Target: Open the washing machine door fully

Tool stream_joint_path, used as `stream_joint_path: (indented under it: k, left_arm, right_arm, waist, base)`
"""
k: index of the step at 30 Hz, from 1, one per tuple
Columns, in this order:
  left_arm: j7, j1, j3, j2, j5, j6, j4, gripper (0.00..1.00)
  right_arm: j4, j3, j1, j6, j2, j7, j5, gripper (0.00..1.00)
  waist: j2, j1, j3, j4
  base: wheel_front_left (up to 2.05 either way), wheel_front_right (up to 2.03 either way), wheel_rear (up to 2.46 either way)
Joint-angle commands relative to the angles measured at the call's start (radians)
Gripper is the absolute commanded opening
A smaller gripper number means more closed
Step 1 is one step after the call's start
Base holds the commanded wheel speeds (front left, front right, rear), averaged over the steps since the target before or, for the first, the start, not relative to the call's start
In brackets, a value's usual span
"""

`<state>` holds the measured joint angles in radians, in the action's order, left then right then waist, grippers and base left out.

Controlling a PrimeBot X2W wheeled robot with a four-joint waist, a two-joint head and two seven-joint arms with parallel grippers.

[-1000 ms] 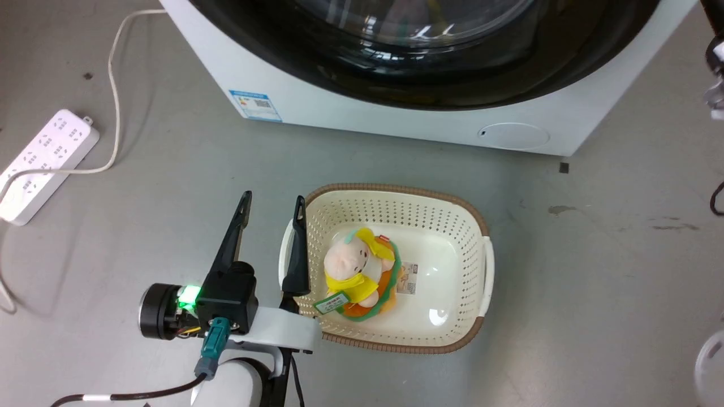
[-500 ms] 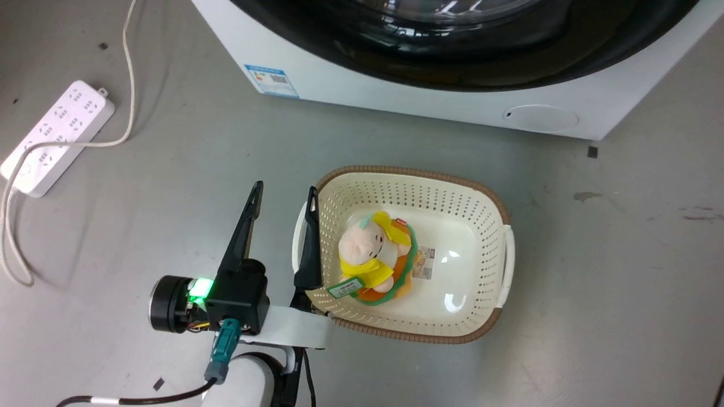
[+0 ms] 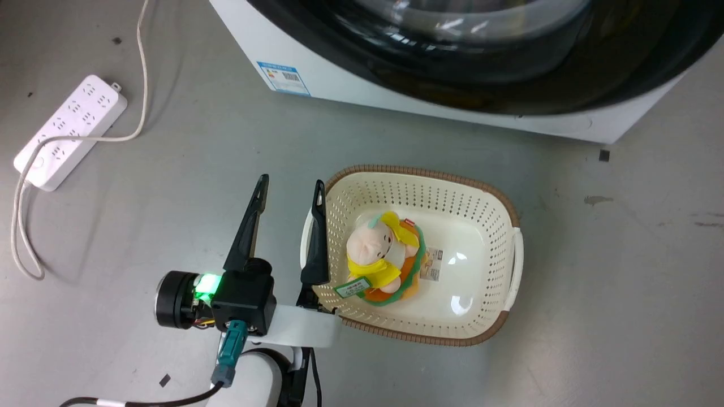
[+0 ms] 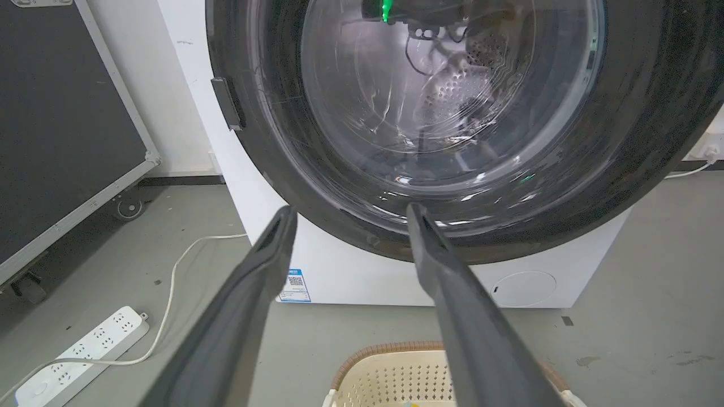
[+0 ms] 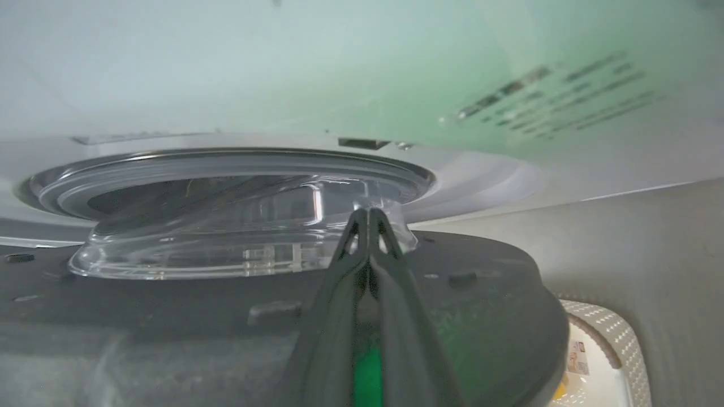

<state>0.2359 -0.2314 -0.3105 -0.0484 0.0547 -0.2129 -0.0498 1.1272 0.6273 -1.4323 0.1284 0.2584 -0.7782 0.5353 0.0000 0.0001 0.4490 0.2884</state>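
Washing machine door [image 3: 452,85] sat at the top of the head view, beyond the basket [image 3: 424,171] w/ a plush toy [image 3: 376,249] on the floor. It was partly open, its inner face and glass bowl showing in the right wrist view. R fingers [image 5: 339,305] were pressed together on nothing, tips by the bowl. L fingers [image 3: 249,226] were spread wide, empty — beside the basket's left rim, aimed at the door.

The basket [image 3: 424,174] blocks the floor [image 3: 181,169] before the door [image 3: 509,96]; bare floor lies between basket and power strip [image 3: 70,130].
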Motion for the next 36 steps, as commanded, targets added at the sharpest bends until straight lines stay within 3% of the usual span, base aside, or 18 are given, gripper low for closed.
stream_joint_path:
  k: [1, 9, 26, 36]
  left_arm:
    - [0.010, -0.019, -0.005, -0.002, -0.002, -0.009, 0.001, 1.00]
    - [0.026, -0.003, -0.012, -0.002, -0.010, -0.009, 0.015, 1.00]
    - [0.026, 0.084, 0.012, -0.009, -0.025, 0.019, 0.039, 1.00]
    - [0.026, 0.126, 0.025, -0.020, -0.026, 0.032, 0.055, 1.00]
  right_arm:
    - [0.033, 0.011, -0.010, 0.002, -0.025, -0.026, 0.020, 0.00]
    - [0.062, 0.045, 0.040, 0.002, -0.058, -0.118, 0.086, 0.00]
    - [-0.093, 0.016, 0.370, 0.002, -0.179, -0.231, 0.168, 0.00]
    - [-0.164, -0.078, 0.501, 0.002, -0.208, -0.355, 0.324, 0.00]
  waist:
    - [0.0000, -0.0001, -0.010, -0.003]
    - [0.0000, -0.0001, -0.075, -0.015]
    - [0.0000, -0.0001, -0.242, -0.049]
    - [0.0000, -0.0001, -0.297, -0.062]
  base:
    - [0.00, 0.00, 0.00]
    - [0.00, 0.00, 0.00]
    - [0.00, 0.00, 0.00]
    - [0.00, 0.00, 0.00]
